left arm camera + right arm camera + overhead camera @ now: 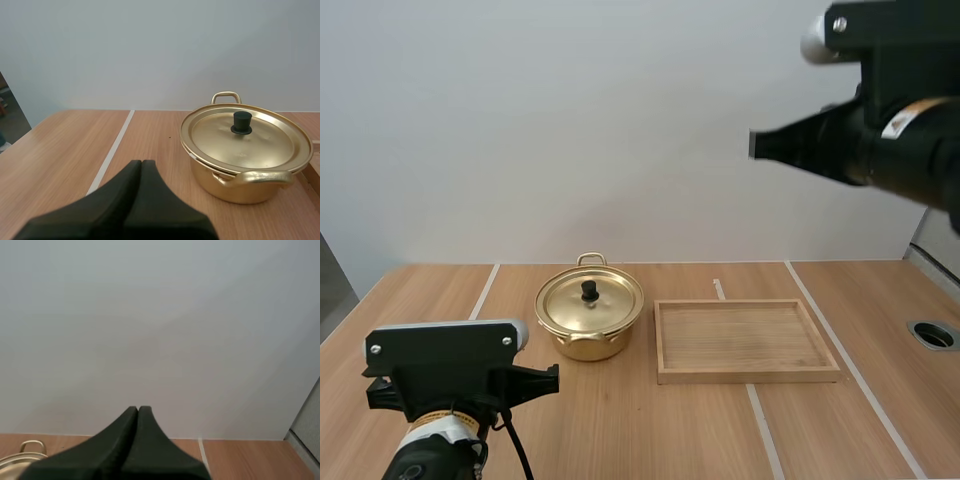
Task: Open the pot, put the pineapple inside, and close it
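A golden pot [589, 320] stands on the wooden table with its lid [590, 300] on; the lid has a black knob [590, 290]. In the left wrist view the pot [245, 167] sits ahead of my left gripper [142, 162], whose fingers lie together, shut on nothing. My right gripper [754, 145] hangs high above the table at the right, and in its own view the right gripper [138, 409] is shut on nothing, with the pot's far handle [31, 445] low beside it. I see no pineapple.
A shallow wooden tray [746, 340] lies just right of the pot, with nothing in it. White lines [482, 292] divide the tabletop. A round hole [934, 334] sits near the table's right edge.
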`<state>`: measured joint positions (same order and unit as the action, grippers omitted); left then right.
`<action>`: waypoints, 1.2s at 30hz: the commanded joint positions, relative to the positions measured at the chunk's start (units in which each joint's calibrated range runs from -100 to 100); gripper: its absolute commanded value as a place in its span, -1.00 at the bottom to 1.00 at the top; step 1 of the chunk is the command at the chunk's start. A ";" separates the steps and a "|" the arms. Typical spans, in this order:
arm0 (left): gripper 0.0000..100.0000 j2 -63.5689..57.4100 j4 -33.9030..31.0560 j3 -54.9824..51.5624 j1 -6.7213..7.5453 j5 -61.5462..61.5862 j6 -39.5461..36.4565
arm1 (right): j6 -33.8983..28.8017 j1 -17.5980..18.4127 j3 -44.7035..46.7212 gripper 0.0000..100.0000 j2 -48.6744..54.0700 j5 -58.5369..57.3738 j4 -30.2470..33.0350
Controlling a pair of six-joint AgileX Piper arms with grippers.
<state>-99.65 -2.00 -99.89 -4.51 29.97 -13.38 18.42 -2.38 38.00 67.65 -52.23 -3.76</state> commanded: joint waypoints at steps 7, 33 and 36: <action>-1.00 -0.35 -0.04 -0.11 0.09 -0.55 -0.24 | -0.08 1.77 46.31 -1.00 23.73 28.90 -1.53; -1.00 -0.35 -0.04 -0.11 0.09 -0.55 -0.24 | -0.08 3.25 62.00 -1.00 32.35 21.08 -4.01; -1.00 -0.35 -0.04 -0.11 0.09 -0.55 -0.24 | -0.08 3.25 62.00 -1.00 32.35 20.86 -3.88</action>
<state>-99.65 -2.00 -99.89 -4.51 30.02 -13.38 18.42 0.82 100.00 99.59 -31.02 -7.80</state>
